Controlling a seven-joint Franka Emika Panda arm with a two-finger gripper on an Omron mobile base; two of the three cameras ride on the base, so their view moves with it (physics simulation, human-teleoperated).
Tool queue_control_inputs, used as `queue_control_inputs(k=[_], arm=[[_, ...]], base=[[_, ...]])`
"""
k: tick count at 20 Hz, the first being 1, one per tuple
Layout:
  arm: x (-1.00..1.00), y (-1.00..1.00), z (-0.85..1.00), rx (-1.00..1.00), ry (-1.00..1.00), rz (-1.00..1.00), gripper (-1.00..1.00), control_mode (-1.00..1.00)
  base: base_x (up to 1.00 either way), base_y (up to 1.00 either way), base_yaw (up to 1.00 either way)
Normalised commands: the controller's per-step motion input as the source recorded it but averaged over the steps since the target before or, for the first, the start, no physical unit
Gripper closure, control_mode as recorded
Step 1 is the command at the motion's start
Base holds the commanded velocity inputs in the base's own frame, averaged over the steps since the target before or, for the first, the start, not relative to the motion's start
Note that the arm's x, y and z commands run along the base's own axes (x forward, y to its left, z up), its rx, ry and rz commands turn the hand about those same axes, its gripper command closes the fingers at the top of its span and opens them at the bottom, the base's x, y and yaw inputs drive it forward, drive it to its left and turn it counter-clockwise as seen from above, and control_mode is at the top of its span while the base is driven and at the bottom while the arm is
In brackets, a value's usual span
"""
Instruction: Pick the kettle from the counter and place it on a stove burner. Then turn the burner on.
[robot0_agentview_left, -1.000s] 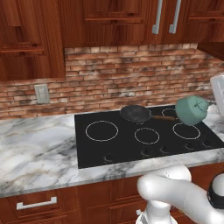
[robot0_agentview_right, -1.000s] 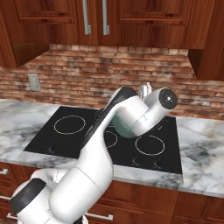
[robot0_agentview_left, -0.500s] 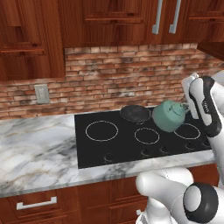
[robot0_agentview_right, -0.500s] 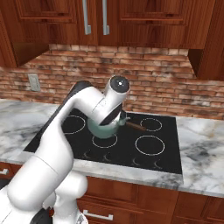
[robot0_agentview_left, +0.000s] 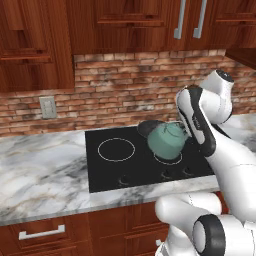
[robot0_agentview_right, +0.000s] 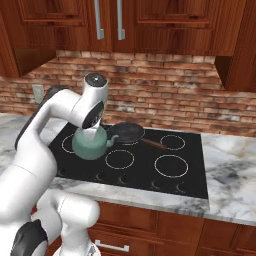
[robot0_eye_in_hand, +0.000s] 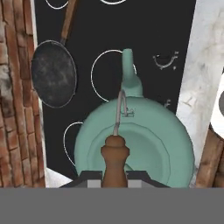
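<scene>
Teal kettle (robot0_eye_in_hand: 144, 144) (pincer-held (robot0_eye_in_hand: 114, 175)) hangs above cooktop (robot0_eye_in_hand: 175, 26).

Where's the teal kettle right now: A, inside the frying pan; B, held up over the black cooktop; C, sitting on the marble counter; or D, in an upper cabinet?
B: the kettle hangs from the arm above the cooktop, beside the frying pan, with the pincer shut on its handle.

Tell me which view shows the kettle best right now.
The hand view: the kettle fills it from above, spout, lid and brown-gripped handle plain. The left base view shows its side above the cooktop; in the right base view the arm partly covers it.
</scene>
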Motion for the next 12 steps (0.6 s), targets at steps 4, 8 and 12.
queue_control_inputs(k=[4, 8, 12], arm=[[0.23, 1.0, 0.07, 0.0, 0.16, -0.01, 1.0, -1.0], [0.44, 1.0, 0.07, 0.0, 0.12, -0.06, 1.0, -1.0], [0.8, 0.94, 0.0, -0.02, 0.01, -0.12, 1.0, -1.0]], base=[[0.0, 0.0, 0.0], [0.0, 0.0, 0.0], [0.0, 0.0, 0.0]])
